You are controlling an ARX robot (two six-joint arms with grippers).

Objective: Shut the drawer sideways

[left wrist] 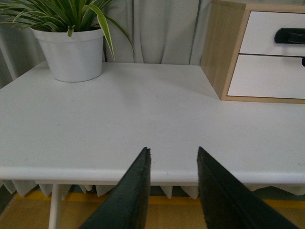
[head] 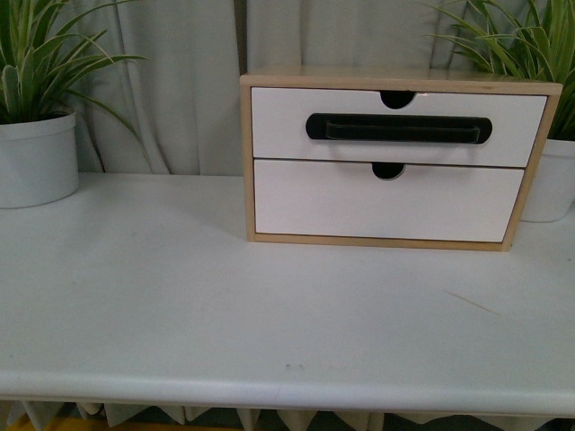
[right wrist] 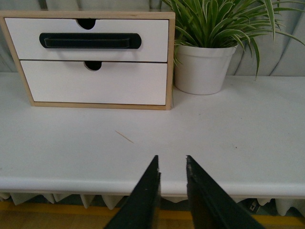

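A light-wood cabinet stands at the back of the white table. Its upper drawer has a white front, a long black bar handle and a half-round notch in its top edge. Its front sits flush with the plain drawer front below. The drawer also shows in the right wrist view and partly in the left wrist view. Neither arm shows in the front view. My left gripper and right gripper are open and empty, at the table's near edge, far from the cabinet.
A white potted plant stands at the back left of the table. Another white potted plant stands right of the cabinet, close to its side. Grey curtains hang behind. A thin sliver lies on the table in front of the cabinet.
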